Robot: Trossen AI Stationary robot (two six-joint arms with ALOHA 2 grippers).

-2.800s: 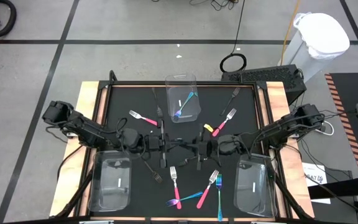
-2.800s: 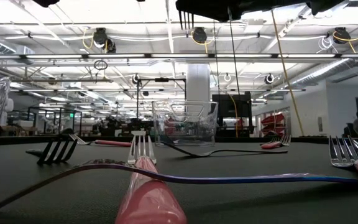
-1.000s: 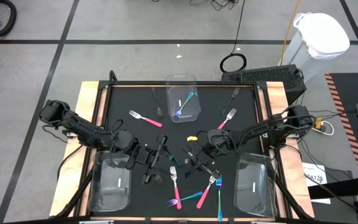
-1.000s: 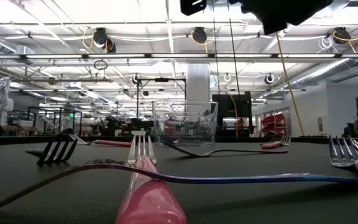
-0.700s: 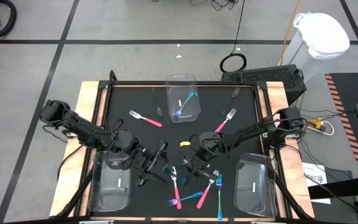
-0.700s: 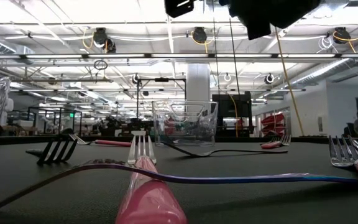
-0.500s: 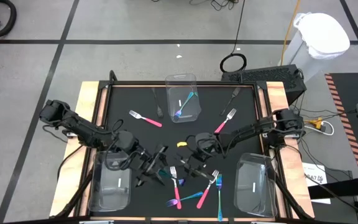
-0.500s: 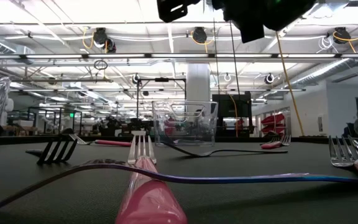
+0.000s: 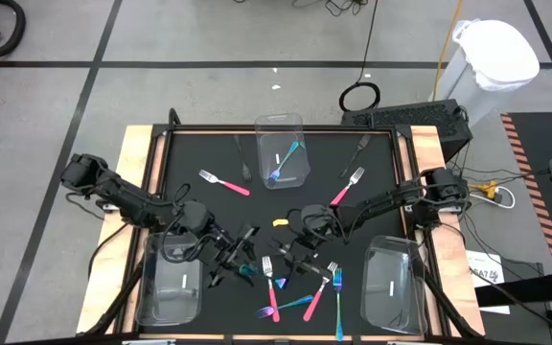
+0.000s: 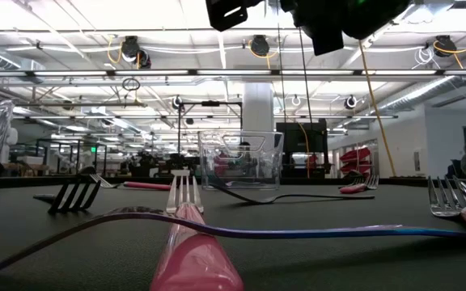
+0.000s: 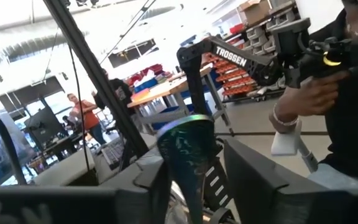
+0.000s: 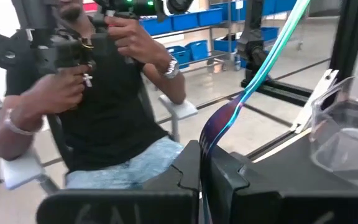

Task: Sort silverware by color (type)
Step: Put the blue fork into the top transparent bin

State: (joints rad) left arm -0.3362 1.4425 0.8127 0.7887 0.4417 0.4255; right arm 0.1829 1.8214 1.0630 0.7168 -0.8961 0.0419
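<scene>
R gripper [image 12: 202, 158] has its jaws pressed together on the tined head of a teal-to-purple fork [image 12: 253, 81], which sticks up and out past the fingertips. L gripper [image 11: 191, 168] has a teal shimmery utensil end [image 11: 185, 146] standing between its fingers [image 11: 151, 180]. It's close to both pads, but can't tell whether they actually press it or just bracket it. From overhead, both grippers are raised well above the front-centre of the black mat [image 9: 190, 153], w/ L gripper [image 9: 241, 265] coming in from the left and R gripper [image 9: 290, 251] from the right, tips near each other, and a teal spot shows at the L tip. Just in front of them lies a loose cluster of pink fork [image 9: 271, 287], pink-and-blue utensil [image 9: 295, 307], teal fork [image 9: 338, 297] and another fork head [image 9: 332, 273] beside it. Further back, a 2nd pink fork [image 9: 223, 182] lies left of centre and a 3rd pink fork [image 9: 345, 187] right of centre, w/ a dark fork [image 9: 360, 149] near the back right. Rear centre bin [image 9: 279, 125] holds one teal-blue fork [image 9: 286, 163]. Front left bin [image 9: 151, 287] and front right bin [image 9: 367, 278] sit at the near corners. Low cam has a pink handle [image 10: 186, 234] up close, a dark fork head [image 10: 75, 194] to the left and the clear bin [image 10: 241, 162] behind. A seated person [image 12: 104, 93] is beyond the table, hands on control handles.
</scene>
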